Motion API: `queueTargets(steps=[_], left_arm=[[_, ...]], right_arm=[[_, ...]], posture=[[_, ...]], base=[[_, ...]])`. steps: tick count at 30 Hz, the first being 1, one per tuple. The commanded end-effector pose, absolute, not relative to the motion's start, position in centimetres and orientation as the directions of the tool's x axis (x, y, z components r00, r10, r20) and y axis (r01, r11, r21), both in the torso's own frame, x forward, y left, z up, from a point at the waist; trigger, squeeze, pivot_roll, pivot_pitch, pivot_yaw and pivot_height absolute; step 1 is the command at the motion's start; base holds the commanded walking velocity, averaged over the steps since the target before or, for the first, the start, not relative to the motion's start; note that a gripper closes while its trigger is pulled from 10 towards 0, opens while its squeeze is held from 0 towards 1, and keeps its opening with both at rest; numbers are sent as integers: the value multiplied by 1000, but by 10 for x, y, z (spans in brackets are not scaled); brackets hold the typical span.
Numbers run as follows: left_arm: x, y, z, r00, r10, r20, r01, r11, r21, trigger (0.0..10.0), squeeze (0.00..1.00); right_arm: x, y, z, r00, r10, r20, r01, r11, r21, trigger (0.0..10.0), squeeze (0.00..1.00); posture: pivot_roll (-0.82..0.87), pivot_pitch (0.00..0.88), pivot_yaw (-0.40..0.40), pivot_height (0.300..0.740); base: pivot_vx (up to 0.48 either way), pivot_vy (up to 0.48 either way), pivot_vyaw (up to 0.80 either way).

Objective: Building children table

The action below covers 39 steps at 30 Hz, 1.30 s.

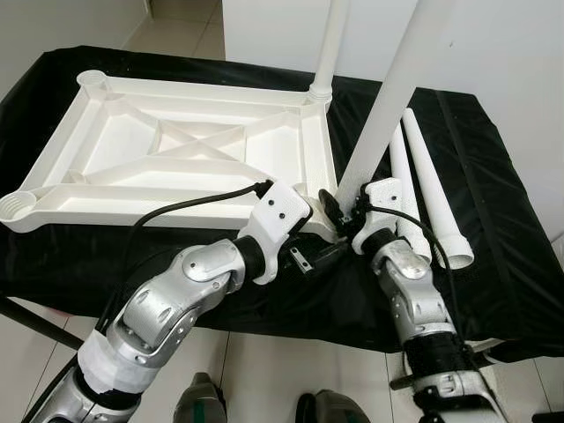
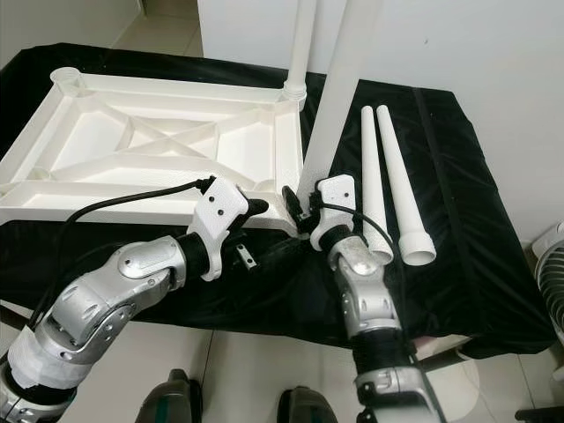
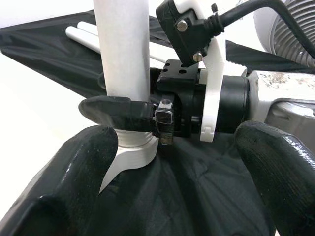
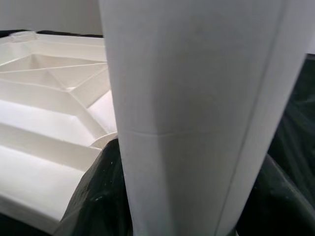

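- The white tabletop (image 1: pixel 176 150) lies upside down on a black-draped table (image 1: pixel 493 220), ribbed underside up.
- One white leg (image 1: pixel 328 53) stands in the far right corner socket.
- The right gripper (image 1: pixel 345 210) is clamped on a second leg (image 1: pixel 388 97), which stands tilted at the near right corner socket.
- The left gripper (image 1: pixel 322 231) sits just beside that corner, fingers spread wide and holding nothing (its pads (image 3: pixel 69 191) flank the leg's base).
- Two spare legs (image 1: pixel 432 203) lie to the right on the cloth.
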<state>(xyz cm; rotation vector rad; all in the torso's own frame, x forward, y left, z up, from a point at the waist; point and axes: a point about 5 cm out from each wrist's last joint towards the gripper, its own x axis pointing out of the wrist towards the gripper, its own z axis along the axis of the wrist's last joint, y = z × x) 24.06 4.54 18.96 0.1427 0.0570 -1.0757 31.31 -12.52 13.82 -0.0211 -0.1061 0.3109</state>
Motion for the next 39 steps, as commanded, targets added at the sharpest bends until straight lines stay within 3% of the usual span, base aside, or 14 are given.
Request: queueTargets(steps=[1,10,13,14,21,22,23,24,39], left_arm=[[239,45,184,426,-894,-136,904,421,69,10000,0],[238,45,184,425,-895,-138,905,419,68,10000,0],[238,45,184,424,-895,-138,906,419,68,10000,0],[238,45,184,424,-895,-138,906,418,69,10000,0],[238,45,183,427,-893,-140,904,422,65,10000,0],[238,45,183,428,-893,-141,904,423,66,10000,0],[238,45,183,428,-893,-141,904,423,66,10000,0],[238,46,183,428,-892,-141,904,423,66,10000,0],[240,49,181,442,-885,-148,897,437,69,10000,0]], right_arm=[[312,-127,131,958,280,57,-278,960,-44,10000,0],[306,-105,132,980,189,61,-190,982,10,10000,0],[305,-101,133,981,182,68,-185,982,39,10000,43],[304,-99,135,979,190,77,-195,979,60,10000,1000],[300,-103,146,976,173,135,-190,974,125,10000,1000],[299,-103,148,973,180,142,-199,971,133,10000,325],[299,-103,148,973,180,142,-199,971,133,10000,325],[297,-104,150,971,185,153,-207,968,139,10000,0],[264,-130,158,957,223,188,-239,968,70,10000,0]], posture=[[83,78,-20,740],[85,78,-18,740],[86,80,-20,740],[86,80,-20,740],[86,82,-18,740],[85,83,-18,740],[85,83,-18,740],[85,83,-18,740],[81,94,-24,740]], base=[[0,0,0],[0,0,0],[0,0,0],[0,0,0],[0,0,0],[0,0,0],[0,0,0],[0,0,0],[0,0,0]])
